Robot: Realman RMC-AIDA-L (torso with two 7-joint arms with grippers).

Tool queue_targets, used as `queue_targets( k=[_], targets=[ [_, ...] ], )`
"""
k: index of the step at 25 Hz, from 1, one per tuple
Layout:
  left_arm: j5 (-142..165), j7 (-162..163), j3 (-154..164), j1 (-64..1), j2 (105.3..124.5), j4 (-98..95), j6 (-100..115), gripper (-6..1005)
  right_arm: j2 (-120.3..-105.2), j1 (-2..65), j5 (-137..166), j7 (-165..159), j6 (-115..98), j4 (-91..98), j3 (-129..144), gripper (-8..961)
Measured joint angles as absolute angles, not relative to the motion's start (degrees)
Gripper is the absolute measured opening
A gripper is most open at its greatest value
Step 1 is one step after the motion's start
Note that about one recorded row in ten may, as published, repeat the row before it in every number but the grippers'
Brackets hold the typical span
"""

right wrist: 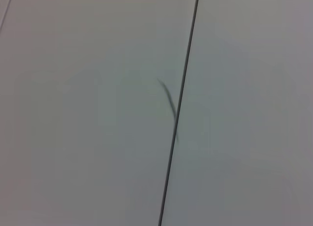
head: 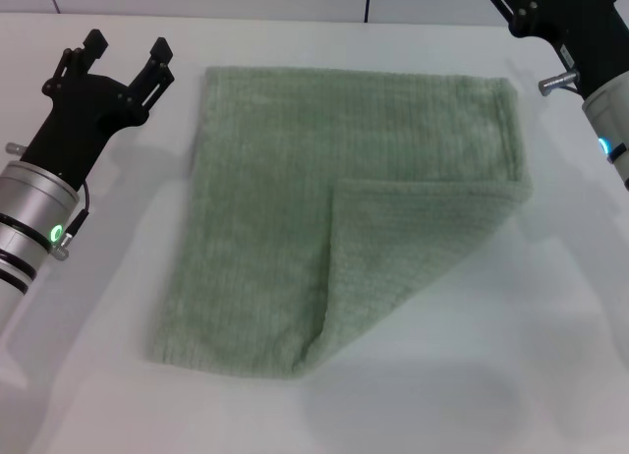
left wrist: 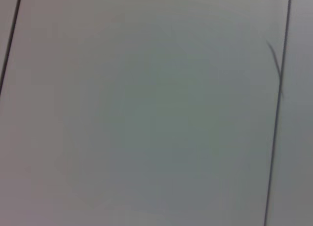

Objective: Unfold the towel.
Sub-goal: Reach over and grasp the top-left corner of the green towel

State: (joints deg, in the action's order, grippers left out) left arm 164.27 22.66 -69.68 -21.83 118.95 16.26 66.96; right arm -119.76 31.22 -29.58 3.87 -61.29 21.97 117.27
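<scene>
The pale sage-green towel (head: 295,198) lies flat on the white table (head: 88,375) in the head view. Its near right corner is folded over onto the cloth as a triangular flap (head: 413,257). My left gripper (head: 128,49) is open and empty, just left of the towel's far left corner and apart from it. My right gripper (head: 521,7) is at the far right, beyond the towel's far right corner, partly cut off by the picture's edge. Neither wrist view shows the towel or any fingers.
A grey wall with panel seams (head: 368,2) runs behind the table. The left wrist view shows a plain panel with a dark seam (left wrist: 276,113). The right wrist view shows the same kind of seam (right wrist: 178,108).
</scene>
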Motion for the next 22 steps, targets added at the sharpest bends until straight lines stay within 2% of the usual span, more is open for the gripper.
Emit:
queue_targets(
  k=[22],
  targets=[
    [164.3,22.7,-69.4,-22.5,118.99,16.3,65.7,845,-119.79,32.2,-29.7,2.5,-62.3,21.6,115.7,784]
  ],
)
